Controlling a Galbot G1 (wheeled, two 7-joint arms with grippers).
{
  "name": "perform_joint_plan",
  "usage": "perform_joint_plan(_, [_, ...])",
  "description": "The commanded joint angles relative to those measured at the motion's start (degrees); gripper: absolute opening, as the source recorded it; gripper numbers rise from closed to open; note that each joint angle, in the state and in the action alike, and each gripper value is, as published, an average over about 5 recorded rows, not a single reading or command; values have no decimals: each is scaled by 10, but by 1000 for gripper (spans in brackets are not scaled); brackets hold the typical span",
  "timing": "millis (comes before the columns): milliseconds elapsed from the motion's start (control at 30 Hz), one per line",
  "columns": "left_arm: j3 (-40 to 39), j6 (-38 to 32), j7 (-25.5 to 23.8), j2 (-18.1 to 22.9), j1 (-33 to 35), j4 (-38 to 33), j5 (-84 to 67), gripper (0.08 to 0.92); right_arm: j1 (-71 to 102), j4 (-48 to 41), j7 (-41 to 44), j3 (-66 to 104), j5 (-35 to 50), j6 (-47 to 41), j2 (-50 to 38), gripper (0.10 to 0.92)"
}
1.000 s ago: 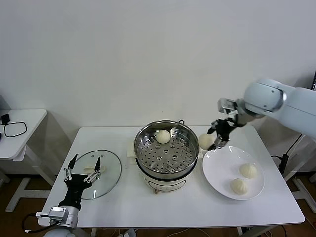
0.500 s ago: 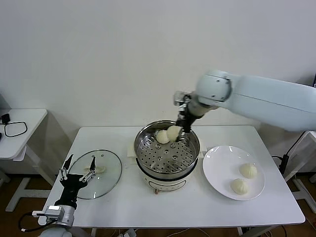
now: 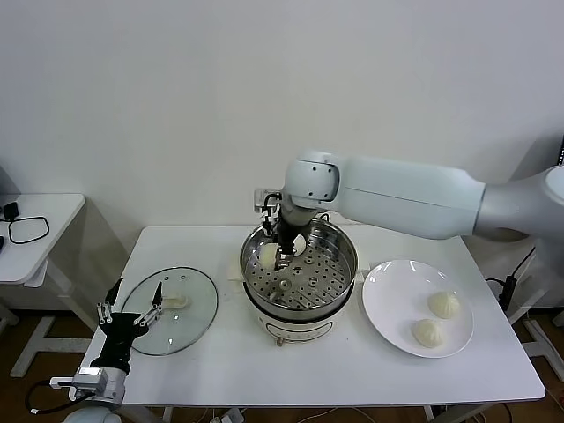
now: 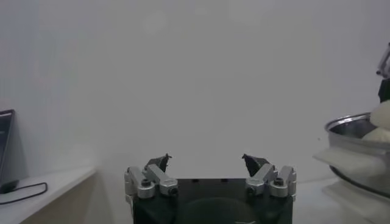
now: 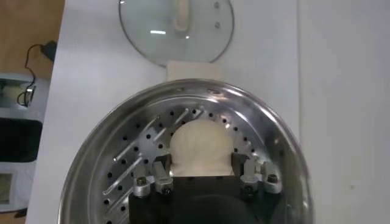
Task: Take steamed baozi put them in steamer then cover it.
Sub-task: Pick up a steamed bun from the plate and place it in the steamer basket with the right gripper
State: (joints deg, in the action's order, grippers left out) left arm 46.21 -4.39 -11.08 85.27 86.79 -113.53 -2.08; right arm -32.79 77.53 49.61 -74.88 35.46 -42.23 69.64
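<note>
A: Our right end effector [image 3: 275,256] grips a baozi [image 3: 268,255] inside the steamer [image 3: 298,268], at its left side; another bun [image 3: 297,244] lies behind.

B: Two more [image 3: 435,318] wait on the plate [image 3: 388,295], right. Our left end effector [image 3: 130,305] hovers spread wide near the lid [image 3: 181,310].

right gripper [image 3: 280,256] — with baozi [image 3: 269,255] — now inside steamer [image 3: 344,264]
</note>
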Motion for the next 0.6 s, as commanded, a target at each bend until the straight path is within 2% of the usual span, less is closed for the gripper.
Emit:
perform_joint_plan(33, [4,-1,-1,0,0,3,0,823,29,-35,14,-2,-25,-4,38,670])
perform_joint_plan(400, [3,-2,-2,1,0,5,0,823,40,-56,23,0,-37,3,43,671])
perform_joint_plan(600, [2,-2,-2,2,1,6,0,823,37,-41,30,19,-40,8,20,789])
